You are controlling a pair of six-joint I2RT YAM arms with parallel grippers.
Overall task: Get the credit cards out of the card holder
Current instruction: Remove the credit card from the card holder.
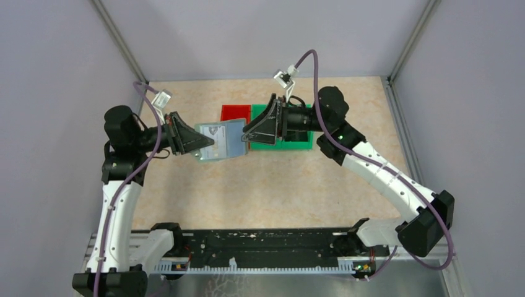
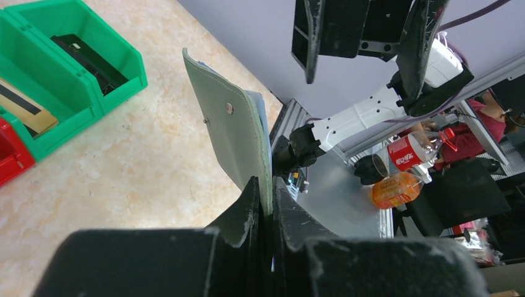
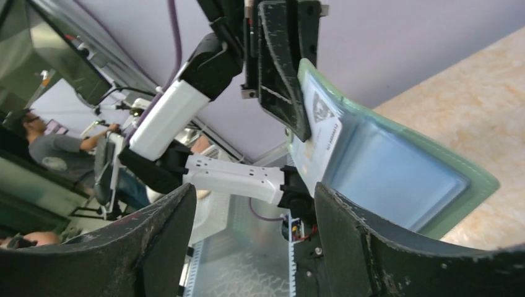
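Observation:
The grey-green card holder (image 1: 224,140) hangs open in the air above the table. My left gripper (image 1: 209,143) is shut on its left edge, its jaws pinching the cover (image 2: 235,133) between them (image 2: 266,193). The pale blue pocketed inside (image 3: 396,176) faces my right gripper (image 3: 254,207), which stands open with nothing between its fingers, close to the holder's free side (image 1: 247,135). A pale printed card (image 3: 320,131) sits in a pocket next to the left gripper's fingers (image 3: 285,74). Any other credit cards inside are hidden.
A red bin (image 1: 234,112) and a green bin (image 1: 291,144) stand on the table behind the holder. In the left wrist view the green bin (image 2: 133,75) holds dark flat pieces (image 2: 86,57), and a tan one (image 2: 28,114). The tabletop (image 1: 272,185) lies below both grippers.

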